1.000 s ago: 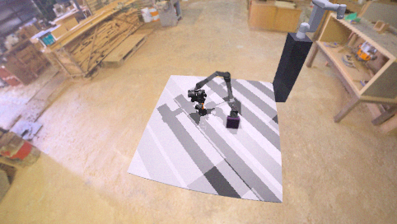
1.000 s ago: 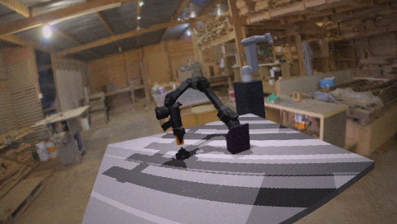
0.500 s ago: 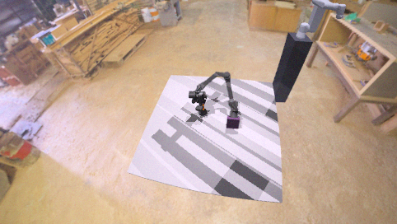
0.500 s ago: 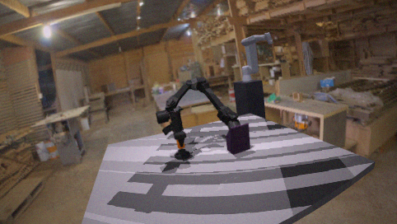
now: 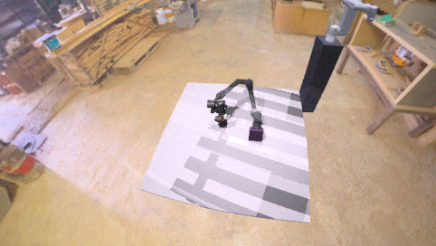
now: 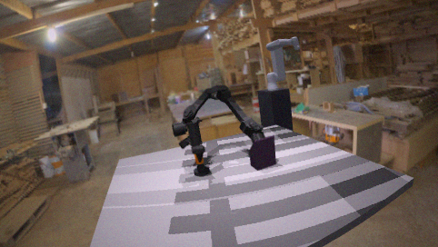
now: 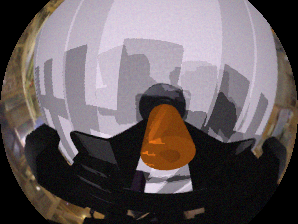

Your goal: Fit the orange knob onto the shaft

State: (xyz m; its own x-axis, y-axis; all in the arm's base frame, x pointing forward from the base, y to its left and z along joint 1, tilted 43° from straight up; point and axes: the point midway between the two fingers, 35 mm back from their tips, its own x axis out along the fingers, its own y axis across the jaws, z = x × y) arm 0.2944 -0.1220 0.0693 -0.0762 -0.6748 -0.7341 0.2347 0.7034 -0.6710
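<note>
The orange knob is held between the fingers of my gripper, which is shut on it. The round dark pedestal stands on the table below the knob. In the exterior view the knob is just above the pedestal, roughly over it. In the wrist view the knob's far end overlaps the near part of the pedestal. The knob hides part of the pedestal. The shaft and its flat side cannot be made out, and whether knob and shaft touch cannot be told.
A dark purple block stands at my arm's base, to the right of the pedestal in the top and exterior views. The table has grey and white patches. A grey arm on a tall black stand is beyond the table.
</note>
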